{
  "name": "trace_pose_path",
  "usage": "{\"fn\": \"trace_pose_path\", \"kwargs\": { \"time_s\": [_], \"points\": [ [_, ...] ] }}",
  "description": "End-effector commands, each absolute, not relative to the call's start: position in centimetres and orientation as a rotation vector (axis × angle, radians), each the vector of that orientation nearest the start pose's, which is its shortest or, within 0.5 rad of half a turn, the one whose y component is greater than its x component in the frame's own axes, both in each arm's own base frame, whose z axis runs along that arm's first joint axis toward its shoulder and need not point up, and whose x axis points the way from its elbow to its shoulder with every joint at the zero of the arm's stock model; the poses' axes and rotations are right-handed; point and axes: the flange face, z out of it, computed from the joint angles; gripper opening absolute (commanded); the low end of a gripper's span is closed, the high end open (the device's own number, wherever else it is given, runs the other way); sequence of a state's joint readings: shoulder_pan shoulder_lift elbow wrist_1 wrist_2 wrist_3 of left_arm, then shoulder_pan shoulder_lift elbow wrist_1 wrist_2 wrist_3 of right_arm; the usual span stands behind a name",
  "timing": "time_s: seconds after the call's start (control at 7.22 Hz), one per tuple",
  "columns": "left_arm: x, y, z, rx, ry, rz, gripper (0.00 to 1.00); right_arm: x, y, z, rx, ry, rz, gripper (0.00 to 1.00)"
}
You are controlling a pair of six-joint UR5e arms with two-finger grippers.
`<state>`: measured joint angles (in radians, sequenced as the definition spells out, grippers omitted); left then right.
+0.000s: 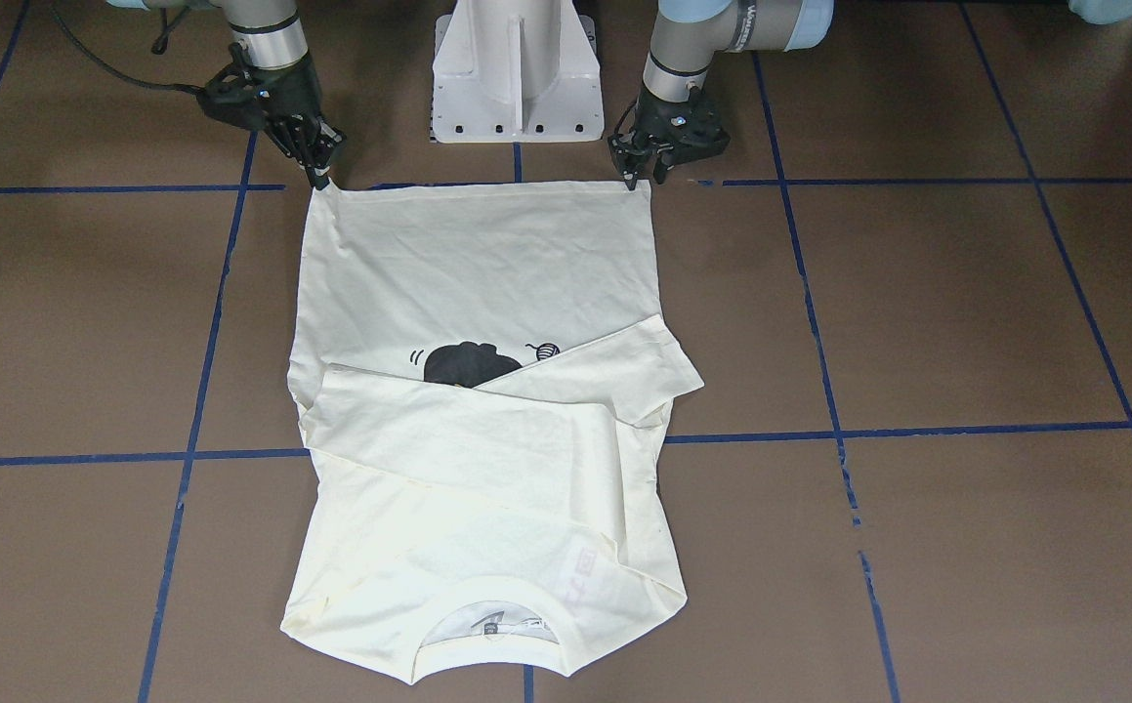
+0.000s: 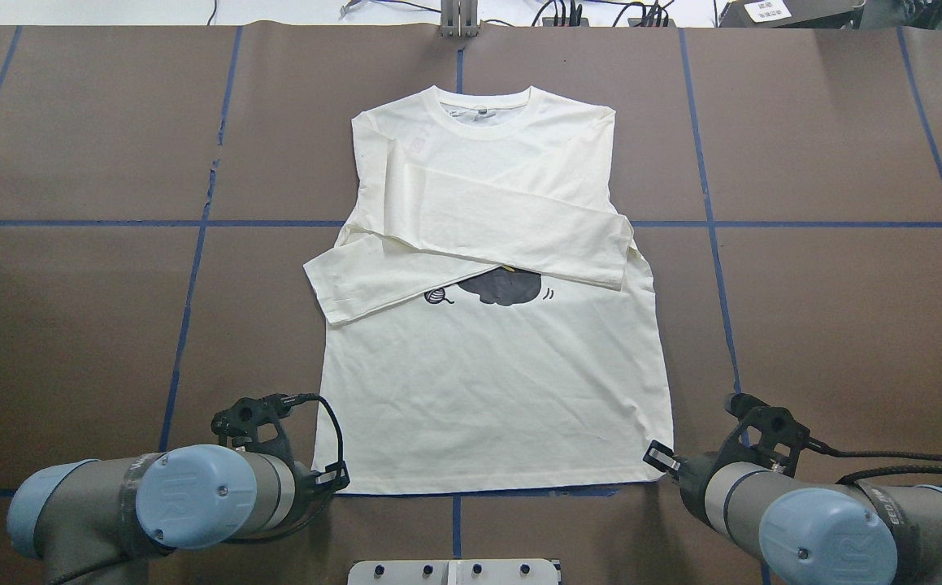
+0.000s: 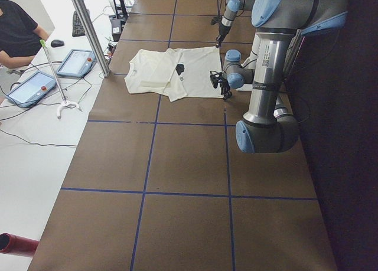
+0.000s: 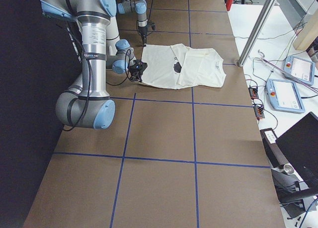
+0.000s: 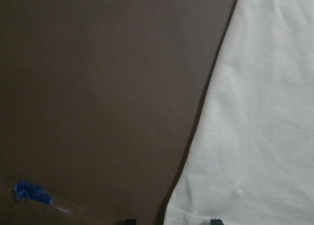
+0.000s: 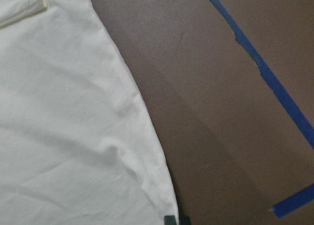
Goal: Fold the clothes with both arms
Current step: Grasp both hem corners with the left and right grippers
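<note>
Cream-white T-shirt [image 2: 487,398] flat on the brown table [image 2: 72,309], one gripper at each hem corner.

The shirt stretches away from both grippers, with the hem nearest them and the collar [image 2: 487,115] at the far end. Both long sleeves [image 2: 511,236] are folded across the chest and cover most of the black cat print [image 2: 505,287]; a small yarn-ball drawing [image 2: 436,296] shows beside it. The right gripper [image 1: 317,172] has its tips pinched together on its hem corner, which is drawn to a slight point. The left gripper [image 1: 640,179] has its fingertips apart, straddling the other corner. Light creases cross the lower cloth.
</note>
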<state>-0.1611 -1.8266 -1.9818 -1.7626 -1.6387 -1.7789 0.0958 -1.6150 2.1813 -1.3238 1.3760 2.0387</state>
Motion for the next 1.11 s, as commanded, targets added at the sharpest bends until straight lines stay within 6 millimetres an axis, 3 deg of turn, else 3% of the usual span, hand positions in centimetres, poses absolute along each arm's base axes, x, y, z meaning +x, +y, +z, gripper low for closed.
{"fn": "trace_pose_path", "kwargs": {
  "time_s": [0.0,0.14,0.28,0.55,0.69,0.83,0.97],
  "points": [
    [53.2,-21.5,32.2,-0.083,0.856,-0.316,0.34,-43.5,-19.5,37.1,0.032,-0.844,0.61,0.0],
    [53.2,-21.5,32.2,-0.084,0.856,-0.318,0.25,-43.5,-19.5,37.1,0.032,-0.844,0.61,0.0],
    [53.1,-21.5,32.1,-0.085,0.859,-0.318,0.0,-43.5,-19.5,37.1,0.032,-0.844,0.61,0.0],
    [51.5,-22.0,29.5,-0.082,0.912,-0.325,0.0,-43.4,-19.5,37.0,0.031,-0.847,0.61,0.0],
    [49.6,-21.9,27.6,-0.082,0.952,-0.325,0.0,-43.0,-19.3,35.9,0.021,-0.871,0.605,0.0],
    [48.1,-21.8,26.8,-0.082,0.934,-0.33,0.0,-42.2,-17.0,34.5,-0.01,-0.896,0.561,0.0],
    [44.8,-21.0,25.0,-0.086,0.923,-0.327,0.0,-40.0,-15.3,33.8,-0.035,-0.903,0.52,0.0]
  ]
}}
